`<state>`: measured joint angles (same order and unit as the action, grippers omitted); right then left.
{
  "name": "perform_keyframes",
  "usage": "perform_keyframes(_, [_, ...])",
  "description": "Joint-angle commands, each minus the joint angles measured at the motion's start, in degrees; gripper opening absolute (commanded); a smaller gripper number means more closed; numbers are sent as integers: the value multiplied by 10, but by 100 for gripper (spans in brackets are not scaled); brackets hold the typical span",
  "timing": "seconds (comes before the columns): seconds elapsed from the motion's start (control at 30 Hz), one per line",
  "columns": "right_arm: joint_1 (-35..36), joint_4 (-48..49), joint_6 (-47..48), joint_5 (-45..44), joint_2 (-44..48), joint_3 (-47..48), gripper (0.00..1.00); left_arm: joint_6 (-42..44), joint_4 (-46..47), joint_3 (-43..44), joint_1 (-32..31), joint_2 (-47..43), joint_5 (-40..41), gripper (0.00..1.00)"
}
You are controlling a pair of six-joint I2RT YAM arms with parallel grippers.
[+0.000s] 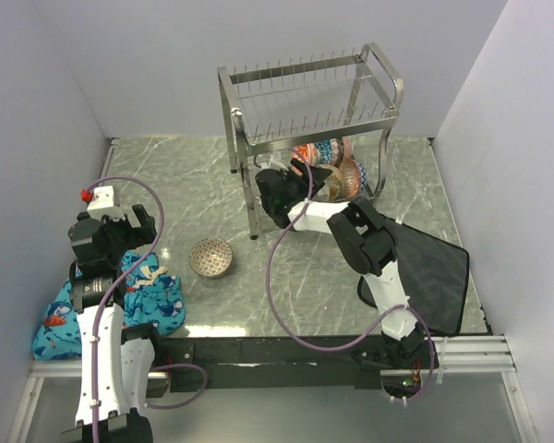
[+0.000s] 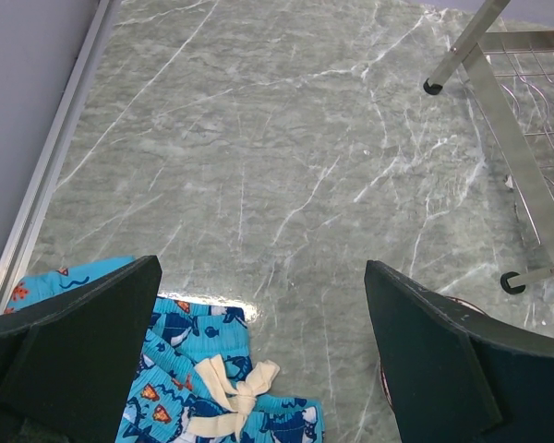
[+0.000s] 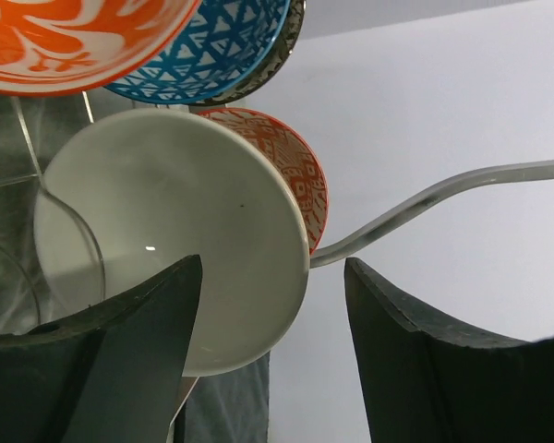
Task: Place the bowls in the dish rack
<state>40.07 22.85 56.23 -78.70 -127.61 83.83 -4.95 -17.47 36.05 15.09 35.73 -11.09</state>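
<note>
The steel dish rack (image 1: 309, 101) stands at the back of the table, with several patterned bowls (image 1: 325, 153) leaning in its lower tier. My right gripper (image 1: 300, 175) reaches into that tier. In the right wrist view the right gripper (image 3: 272, 277) is open. The cream-white bowl (image 3: 166, 249) stands on edge with its rim between the fingers, and the right finger is apart from it. A red-patterned bowl (image 3: 295, 166), a blue bowl (image 3: 212, 46) and an orange bowl (image 3: 65, 32) sit behind and above. A brown-grey bowl (image 1: 210, 257) lies on the table. My left gripper (image 2: 263, 268) is open and holds nothing.
A blue fish-print cloth (image 1: 120, 305) lies under the left gripper, its drawstring (image 2: 226, 392) showing. A dark cloth (image 1: 434, 272) lies at the right near the right arm. A rack leg (image 2: 457, 60) and its lower frame (image 2: 522, 175) stand to the left gripper's far right.
</note>
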Motion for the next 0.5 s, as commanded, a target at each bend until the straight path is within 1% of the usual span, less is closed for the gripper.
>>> perform_keyframes(0.0, [8,32,4,2,3,7,72,3,9,16,-3,-4,2,99])
perform_keyframes(0.13, [15,44,19,6,21,-7,74,-1,14,18,-3,-1,-3,100])
perform_keyframes(0.27, [33,61,31,13,62,-34,75,-1,13,25,-6,1,-2,99])
perform_keyframes(0.37, [41,41,21,15,99,-56,76,0,12,35,-8,4,0,100])
perform_keyframes(0.47, [43,11,-3,15,141,-98,77,6,10,50,-11,6,6,100])
